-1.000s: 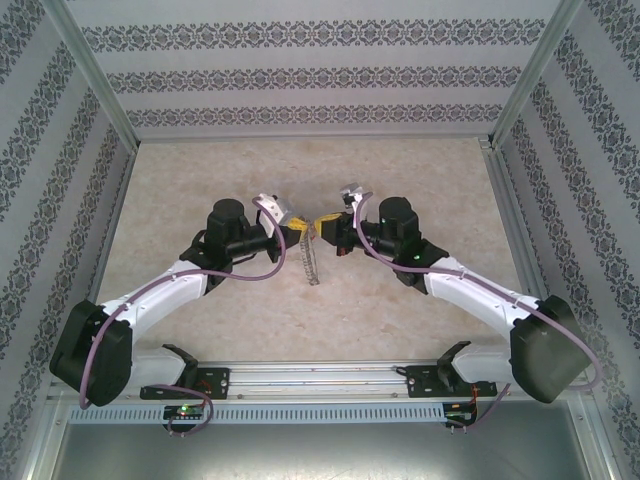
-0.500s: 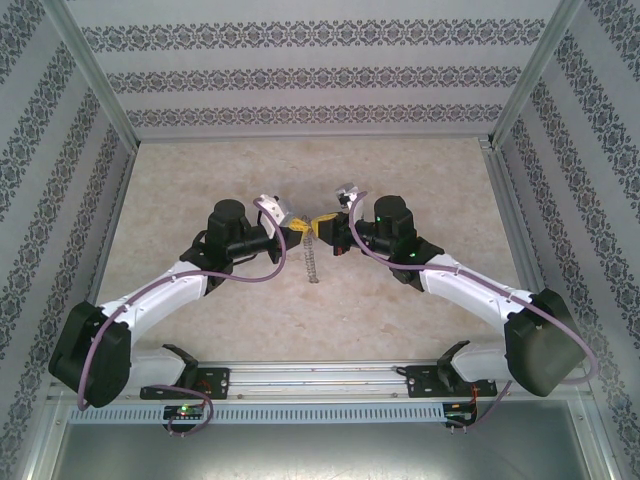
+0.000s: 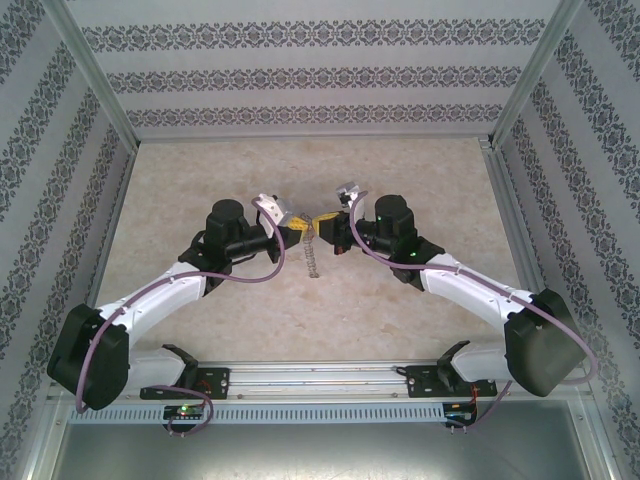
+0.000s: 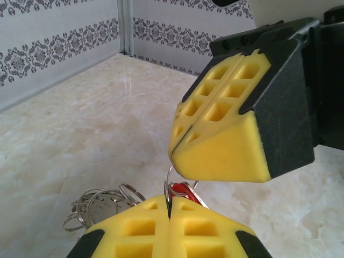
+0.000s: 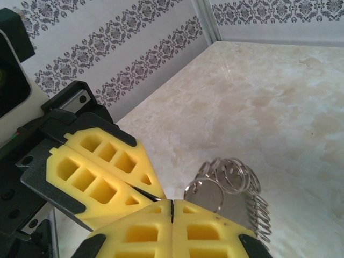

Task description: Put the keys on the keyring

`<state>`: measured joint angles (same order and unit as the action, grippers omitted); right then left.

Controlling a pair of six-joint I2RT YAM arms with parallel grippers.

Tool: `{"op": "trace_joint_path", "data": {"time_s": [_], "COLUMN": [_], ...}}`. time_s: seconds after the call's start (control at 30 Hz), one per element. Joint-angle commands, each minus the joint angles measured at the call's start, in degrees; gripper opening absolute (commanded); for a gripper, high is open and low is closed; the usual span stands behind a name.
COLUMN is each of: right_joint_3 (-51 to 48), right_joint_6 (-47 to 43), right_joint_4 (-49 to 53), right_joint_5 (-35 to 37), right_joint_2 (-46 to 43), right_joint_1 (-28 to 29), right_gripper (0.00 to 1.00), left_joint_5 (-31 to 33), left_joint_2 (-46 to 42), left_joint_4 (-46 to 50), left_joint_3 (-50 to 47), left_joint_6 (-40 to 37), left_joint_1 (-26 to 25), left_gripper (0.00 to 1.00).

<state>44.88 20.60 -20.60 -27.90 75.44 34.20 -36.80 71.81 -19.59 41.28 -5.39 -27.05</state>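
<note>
My two grippers meet tip to tip above the middle of the table. The left gripper (image 3: 303, 231) (image 4: 169, 207) is shut, with a thin metal ring of the keyring (image 3: 313, 258) (image 4: 97, 207) (image 5: 236, 185) pinched in the slit between its yellow pads. The grey loop with its silvery rings hangs below them. The right gripper (image 3: 327, 230) (image 4: 173, 152) (image 5: 172, 207) is shut on a small silver ring that loops through the red head of the keys (image 4: 185, 191). The key lies just past the left fingertips (image 5: 102, 172); its blade is mostly hidden.
The marble-patterned tabletop (image 3: 420, 170) lies bare around the grippers. Patterned walls with metal corner posts (image 3: 100, 90) close in the back and both sides. The arm bases sit on a rail (image 3: 320, 380) at the near edge.
The right arm has moved slightly left. The hanging keyring has swung a little and now hangs shorter.
</note>
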Motion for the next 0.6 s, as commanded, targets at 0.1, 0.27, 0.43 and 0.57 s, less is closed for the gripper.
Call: {"op": "trace_joint_path", "data": {"time_s": [0.1, 0.27, 0.43, 0.57], "right_joint_3": [0.2, 0.6, 1.3, 1.7], "right_joint_6": [-1.2, -1.2, -1.5, -1.5], "right_joint_4": [0.2, 0.2, 0.9, 1.7], "right_joint_5": [1.1, 0.0, -1.6, -3.4], "right_joint_2": [0.6, 0.7, 0.3, 0.5], "right_joint_1": [-1.4, -1.5, -0.8, -0.5], "right_gripper": [0.0, 0.0, 0.0, 0.0], "left_joint_5": [-2.1, -2.5, -2.4, -1.3], "left_joint_2": [-1.9, -1.7, -1.5, -1.7], "left_joint_4": [-2.3, -2.5, -2.8, -5.7], "left_joint_3": [1.6, 1.6, 1.7, 0.7], "left_joint_6": [-0.6, -0.4, -0.4, 0.5], "left_joint_1": [-1.2, -1.4, -1.6, -1.7], "left_gripper": [0.0, 0.0, 0.0, 0.0]}}
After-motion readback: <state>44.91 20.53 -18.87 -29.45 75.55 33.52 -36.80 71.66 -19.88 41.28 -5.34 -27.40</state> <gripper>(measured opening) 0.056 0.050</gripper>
